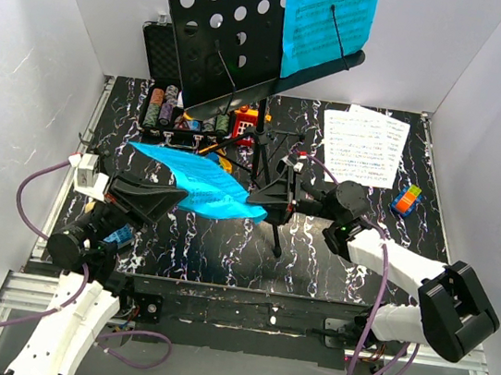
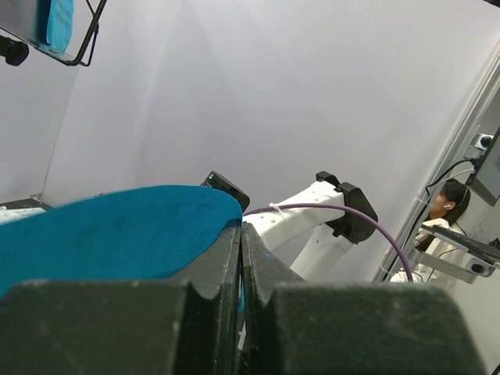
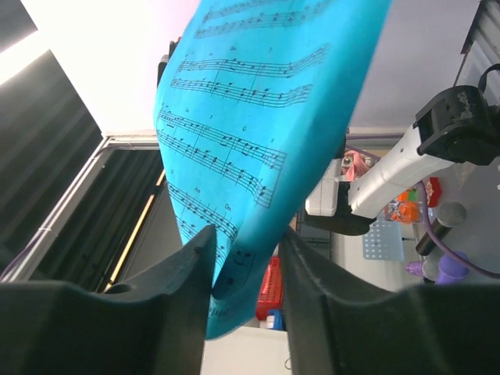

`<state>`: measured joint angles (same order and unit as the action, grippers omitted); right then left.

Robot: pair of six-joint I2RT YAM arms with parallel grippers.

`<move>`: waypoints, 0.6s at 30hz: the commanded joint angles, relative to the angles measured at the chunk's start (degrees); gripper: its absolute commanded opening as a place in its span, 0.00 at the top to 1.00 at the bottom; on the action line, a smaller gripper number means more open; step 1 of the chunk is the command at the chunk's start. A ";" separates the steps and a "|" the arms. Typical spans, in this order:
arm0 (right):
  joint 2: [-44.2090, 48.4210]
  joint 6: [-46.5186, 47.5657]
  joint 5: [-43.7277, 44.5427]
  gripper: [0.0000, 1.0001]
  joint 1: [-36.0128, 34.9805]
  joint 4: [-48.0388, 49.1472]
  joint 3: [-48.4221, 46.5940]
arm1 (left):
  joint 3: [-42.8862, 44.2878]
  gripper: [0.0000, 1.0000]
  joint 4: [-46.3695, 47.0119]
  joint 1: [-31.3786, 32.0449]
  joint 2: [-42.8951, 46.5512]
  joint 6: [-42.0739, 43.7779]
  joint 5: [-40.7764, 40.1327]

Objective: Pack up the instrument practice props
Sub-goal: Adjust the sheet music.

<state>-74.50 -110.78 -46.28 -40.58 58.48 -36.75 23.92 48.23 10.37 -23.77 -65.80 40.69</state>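
A blue sheet-music page hangs bowed above the table, stretched between my two grippers. My left gripper is shut on its left end, and in the left wrist view the page comes out from between the pressed jaws. My right gripper stands at the page's right corner. In the right wrist view that curled corner sits between the parted fingers. Behind them stands the black music stand with its hole-punched desk, another blue page clipped on it, and tripod legs.
White sheet-music pages lie at the back right, with a small coloured cube beside them. The black case of poker chips and small toy blocks sit at the back left, behind the stand's legs. White walls close in three sides.
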 commanded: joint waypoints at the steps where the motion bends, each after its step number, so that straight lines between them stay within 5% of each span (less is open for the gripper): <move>1: -0.21 -1.98 0.40 0.59 -0.20 6.82 -0.87 | -0.45 1.00 -0.85 0.18 0.48 -0.03 0.71; 11: -0.12 -0.76 -0.91 0.73 -0.12 7.27 0.02 | -0.90 1.00 -7.00 0.18 3.55 1.11 0.27; 18: 4.27 13.37 -4.08 0.86 0.23 -9.40 -4.02 | -1.07 0.94 -13.94 0.18 6.63 1.99 -0.34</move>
<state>-74.17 -107.44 -47.99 -40.56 57.89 -36.77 23.00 39.38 10.37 -18.61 -64.99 40.93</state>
